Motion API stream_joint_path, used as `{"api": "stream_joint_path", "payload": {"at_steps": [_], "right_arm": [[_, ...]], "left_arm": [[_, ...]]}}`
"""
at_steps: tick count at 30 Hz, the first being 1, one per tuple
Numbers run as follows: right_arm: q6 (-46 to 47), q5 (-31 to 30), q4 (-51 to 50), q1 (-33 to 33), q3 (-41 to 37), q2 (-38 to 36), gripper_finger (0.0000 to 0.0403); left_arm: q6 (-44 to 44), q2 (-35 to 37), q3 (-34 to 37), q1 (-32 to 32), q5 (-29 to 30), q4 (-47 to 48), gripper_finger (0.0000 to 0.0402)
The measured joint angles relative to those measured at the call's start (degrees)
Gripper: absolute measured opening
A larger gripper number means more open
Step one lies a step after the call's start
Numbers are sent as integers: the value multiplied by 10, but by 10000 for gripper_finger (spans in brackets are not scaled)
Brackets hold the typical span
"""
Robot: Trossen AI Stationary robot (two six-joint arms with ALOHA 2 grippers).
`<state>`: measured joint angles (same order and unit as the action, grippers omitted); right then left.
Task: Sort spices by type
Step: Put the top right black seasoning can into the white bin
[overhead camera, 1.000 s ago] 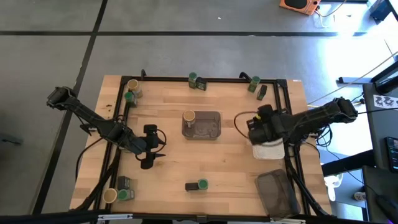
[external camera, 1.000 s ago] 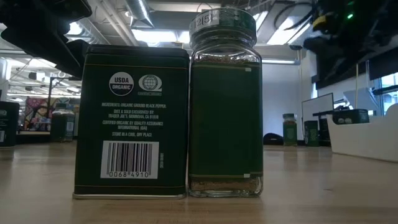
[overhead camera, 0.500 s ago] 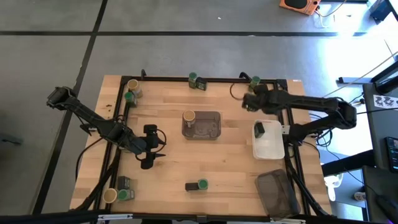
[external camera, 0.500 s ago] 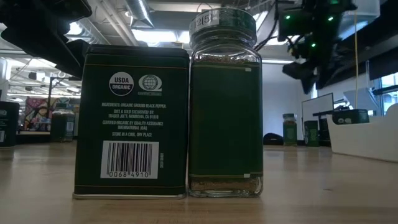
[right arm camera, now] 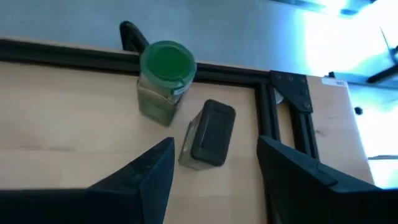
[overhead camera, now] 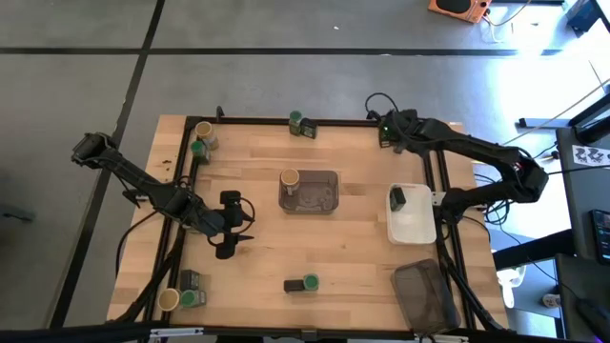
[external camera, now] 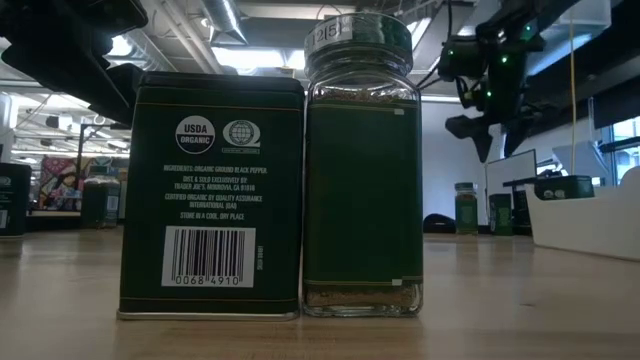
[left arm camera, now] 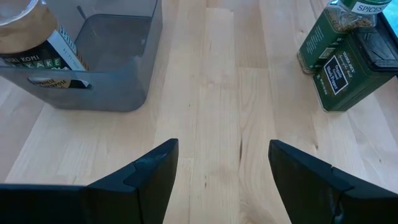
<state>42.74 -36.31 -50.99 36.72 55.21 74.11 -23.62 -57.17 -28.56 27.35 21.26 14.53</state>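
Observation:
My right gripper (overhead camera: 391,133) hangs open above the table's far right corner, over a green-lidded jar (right arm camera: 166,62) and a small dark tin (right arm camera: 208,134) that lies beside it on the wood; its fingers touch neither. My left gripper (overhead camera: 240,224) waits open above bare wood at the left middle. A tan-lidded jar (overhead camera: 289,178) stands in the grey tray (overhead camera: 324,195). Another dark tin (overhead camera: 397,198) lies in the white tray (overhead camera: 415,224). A tin (external camera: 210,200) and a green-lidded jar (external camera: 362,170) stand side by side near the front edge.
More spices stand at the far middle (overhead camera: 303,124), the far left (overhead camera: 200,141) and the near left corner (overhead camera: 183,293). A dark tray (overhead camera: 426,295) lies at the near right. A black frame rail (right arm camera: 62,53) runs along the far edge.
My right gripper has swung from above the white tray toward the table's far edge and now hangs over the far right corner; it has rolled on the way. The dark tin it was covering shows lying in the white tray. My left arm has kept still.

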Motion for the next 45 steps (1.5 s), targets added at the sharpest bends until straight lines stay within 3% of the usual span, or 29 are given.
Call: {"api": "stream_joint_path", "payload": {"at_steps": [8,16,27,45], "right_arm": [[0,22,60,52,-51,0,227],[-12,42,173,58,-103,0,227],[-11,27,182,66,-108,2,227],[-10,14,188,66,-108,85,227]], "left_arm": [[0,0,0,0,0,0,246],[2,0,0,0,0,0,246],[2,0,0,0,0,0,246],[2,0,0,0,0,0,246]]}}
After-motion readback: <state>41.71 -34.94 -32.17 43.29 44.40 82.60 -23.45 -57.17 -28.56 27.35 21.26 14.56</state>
